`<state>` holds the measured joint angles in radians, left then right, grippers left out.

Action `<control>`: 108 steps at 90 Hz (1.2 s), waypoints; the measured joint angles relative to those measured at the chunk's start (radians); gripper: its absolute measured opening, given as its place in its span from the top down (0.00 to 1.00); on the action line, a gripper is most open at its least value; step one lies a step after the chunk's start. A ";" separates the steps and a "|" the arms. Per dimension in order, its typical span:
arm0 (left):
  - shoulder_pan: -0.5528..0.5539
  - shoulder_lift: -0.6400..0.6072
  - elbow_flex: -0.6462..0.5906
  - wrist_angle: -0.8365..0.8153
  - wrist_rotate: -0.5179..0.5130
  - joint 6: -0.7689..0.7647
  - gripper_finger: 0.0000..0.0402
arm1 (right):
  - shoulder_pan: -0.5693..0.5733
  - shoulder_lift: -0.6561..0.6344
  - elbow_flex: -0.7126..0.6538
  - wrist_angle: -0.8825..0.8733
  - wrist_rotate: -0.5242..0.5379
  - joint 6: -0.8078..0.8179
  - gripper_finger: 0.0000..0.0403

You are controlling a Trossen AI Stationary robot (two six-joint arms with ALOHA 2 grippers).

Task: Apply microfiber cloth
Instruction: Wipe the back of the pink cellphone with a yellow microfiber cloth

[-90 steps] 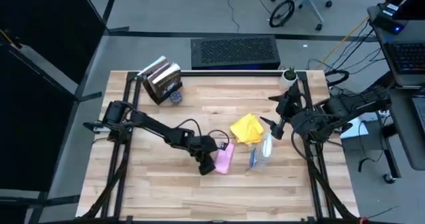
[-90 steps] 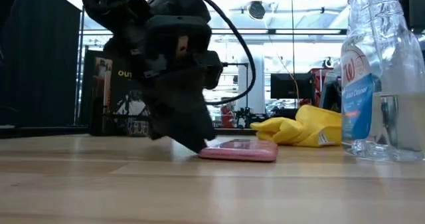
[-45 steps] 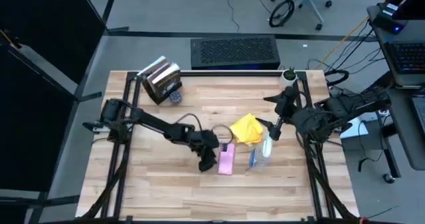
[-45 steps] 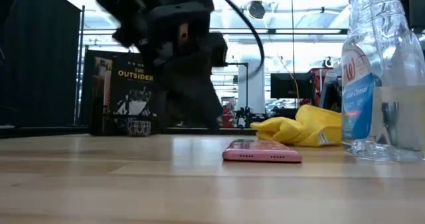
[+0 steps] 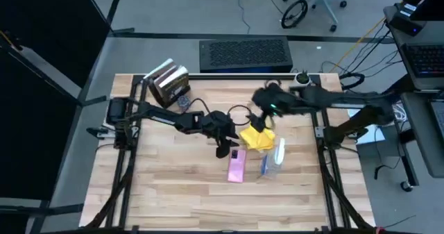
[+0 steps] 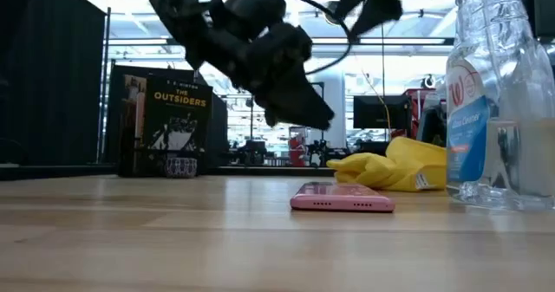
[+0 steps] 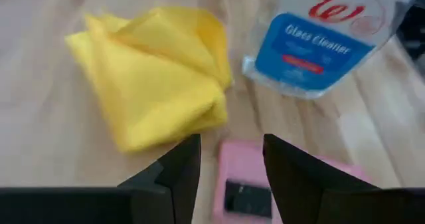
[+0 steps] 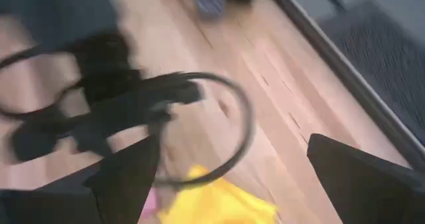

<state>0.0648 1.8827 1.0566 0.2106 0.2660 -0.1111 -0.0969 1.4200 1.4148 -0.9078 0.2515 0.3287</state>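
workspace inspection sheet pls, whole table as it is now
Surface: wooden table, black frame rails.
Job's things: microfiber cloth crumpled mid-table, not held.
Clutter: pink phone lying flat; glass cleaner bottle standing beside cloth; books at far left corner.
Grippers: left gripper open, empty, above the phone's far end; right gripper open, over the cloth's far edge.
Cables: black loop on the left arm.
Surroundings: office chair, black grille box.

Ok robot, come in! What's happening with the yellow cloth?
Left gripper open, empty, raised over the pink phone. Right gripper open above the yellow cloth, not touching. Cloth crumpled on the table, spray bottle standing beside it.
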 joint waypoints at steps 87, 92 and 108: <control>-0.060 0.142 0.004 0.027 -0.027 0.148 0.84 | -0.073 0.351 -0.035 -0.188 -0.162 0.119 0.13; -0.061 0.142 0.004 0.027 -0.027 0.151 0.84 | -0.060 0.351 -0.054 -0.179 -0.178 0.138 0.13; -0.063 0.142 0.004 0.024 -0.026 0.151 0.84 | -0.023 0.350 -0.126 -0.094 -0.212 0.173 0.13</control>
<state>0.0021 2.0251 1.0603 0.2351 0.2401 0.0395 -0.1198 1.7699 1.2885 -1.0016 0.0391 0.5019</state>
